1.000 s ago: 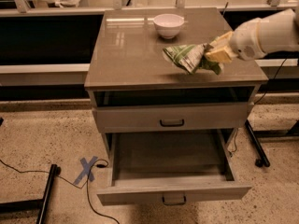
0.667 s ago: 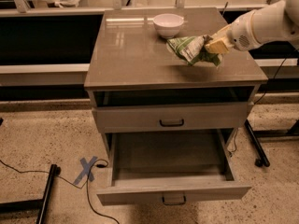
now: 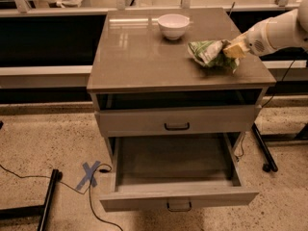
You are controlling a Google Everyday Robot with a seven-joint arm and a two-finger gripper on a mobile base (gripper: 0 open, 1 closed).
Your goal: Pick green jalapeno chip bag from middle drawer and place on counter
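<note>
The green jalapeno chip bag (image 3: 206, 52), crumpled green and white, is at the right side of the counter (image 3: 139, 57), low over its surface or resting on it. My gripper (image 3: 230, 50) reaches in from the right on a white arm and is opening at the bag's right end. The middle drawer (image 3: 178, 203) is pulled out below, and its inside is bare.
A white bowl (image 3: 173, 25) stands at the back middle of the counter, left of the bag. A closed drawer front (image 3: 176, 121) sits above the open drawer. A blue tape cross (image 3: 89, 173), cables and a dark stand leg (image 3: 48, 201) lie on the floor at left.
My gripper has carried the bag a little farther back over the counter's right side. The bowl and drawers have not moved.
</note>
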